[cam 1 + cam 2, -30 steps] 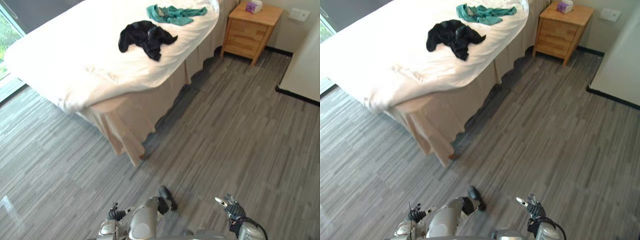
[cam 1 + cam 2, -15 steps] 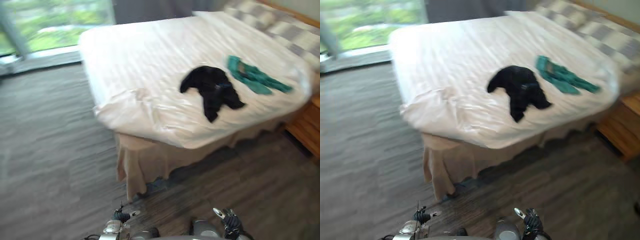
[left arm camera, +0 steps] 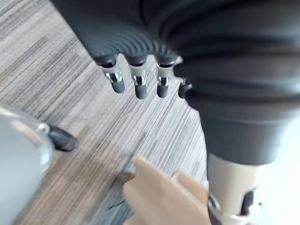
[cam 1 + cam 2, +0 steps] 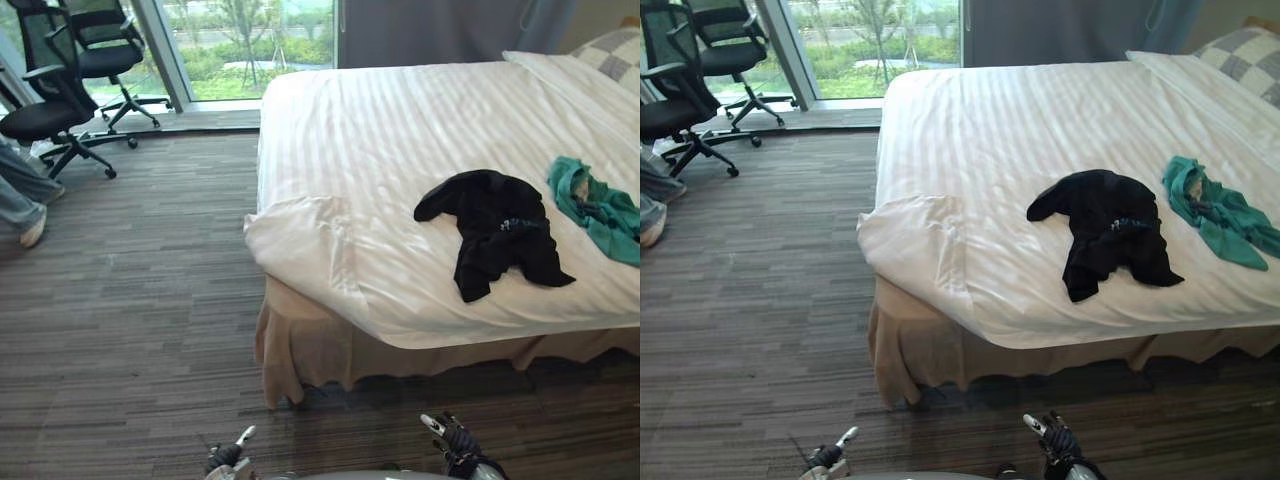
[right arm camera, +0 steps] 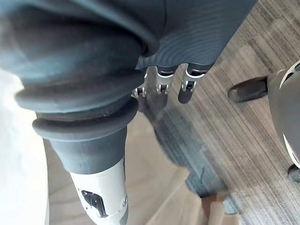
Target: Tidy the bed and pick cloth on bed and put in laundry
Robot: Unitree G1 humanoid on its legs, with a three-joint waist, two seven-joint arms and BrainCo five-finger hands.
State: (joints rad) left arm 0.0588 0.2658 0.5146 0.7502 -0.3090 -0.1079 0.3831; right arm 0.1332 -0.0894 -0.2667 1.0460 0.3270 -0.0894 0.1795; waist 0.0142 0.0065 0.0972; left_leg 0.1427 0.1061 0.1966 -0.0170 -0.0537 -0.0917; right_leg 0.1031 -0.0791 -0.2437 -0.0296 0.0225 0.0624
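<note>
Silver left hand (image 3: 136, 83) relaxed, right hand (image 5: 189, 87) relaxed

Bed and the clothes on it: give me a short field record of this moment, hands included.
bed: white striped duvet, near corner rumpled and folded back; beige bed skirt below
clothes on bed: crumpled black garment near the robot's side; teal garment beside it, toward the checked pillow
left hand: low over the grey floor, fingers relaxed, empty
right hand: low over the floor, fingers relaxed, empty
surroundings: black office chairs; person's legs at the view's left edge
</note>
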